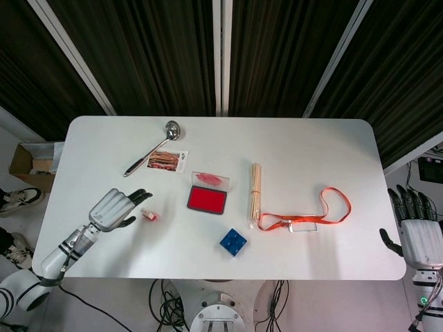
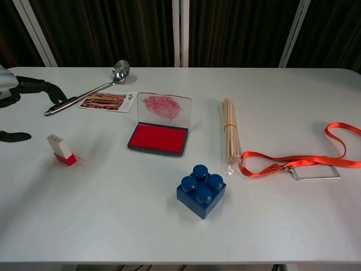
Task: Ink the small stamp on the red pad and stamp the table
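Left hand (image 1: pixel 116 206) spread and empty just beside the small stamp (image 1: pixel 148 215), red pad (image 1: pixel 207 199) lay open nearby, right hand (image 1: pixel 420 236) spread beyond the table (image 1: pixel 311 152) edge.

A lab is suggested. A white table (image 1: pixel 311 152) is set before dark curtains (image 1: pixel 138 48), and loose cables (image 1: pixel 166 297) are seen beneath.

White table (image 1: pixel 311 152): stamp (image 1: pixel 148 215), red pad (image 1: pixel 207 199), ladle (image 1: pixel 151 158), block (image 1: pixel 233 242).
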